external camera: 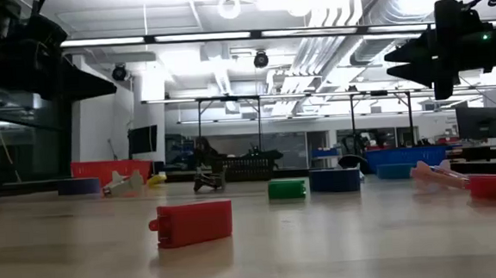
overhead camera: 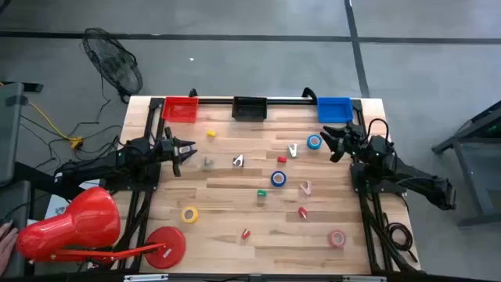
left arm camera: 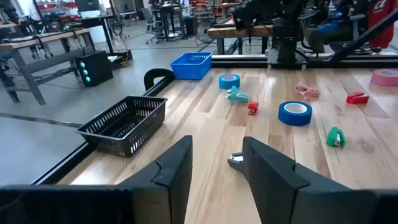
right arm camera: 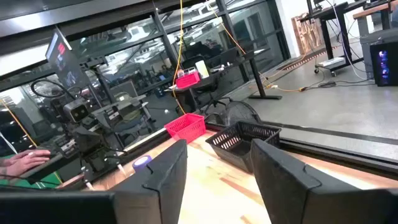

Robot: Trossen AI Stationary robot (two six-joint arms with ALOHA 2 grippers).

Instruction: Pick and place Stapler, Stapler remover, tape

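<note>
The left gripper [overhead camera: 190,152] is hovering over the left side of the wooden table [overhead camera: 235,205], its fingers [left arm camera: 174,168] standing apart with nothing between them. The right gripper [overhead camera: 329,141] is hovering over the right side near the far edge, its fingers [right arm camera: 168,171] likewise spread and grasping nothing. Three bins are sitting along the far edge: a red bin [overhead camera: 180,108] at the left, a black basket [overhead camera: 249,108] in the middle and a blue bin [overhead camera: 334,109] at the right. The tape rolls are lying scattered on the table: a light blue roll [overhead camera: 314,142] just beside the right gripper, a dark blue roll [overhead camera: 279,178] near the centre, a yellow roll [overhead camera: 189,214] toward the near left and a pink roll [overhead camera: 337,238] at the near right. A small silver piece [overhead camera: 238,160], which may be a staple remover, is lying between the two grippers, and a greyish item [overhead camera: 207,163] is resting close to the left gripper. Small stapler-like items are lying apart from each other: a green one [overhead camera: 262,193] near the dark blue roll, a red one [overhead camera: 302,212] toward the right and another red one [overhead camera: 246,233] nearer the front edge. A large red disc [overhead camera: 165,245] is sitting at the near left corner.
</note>
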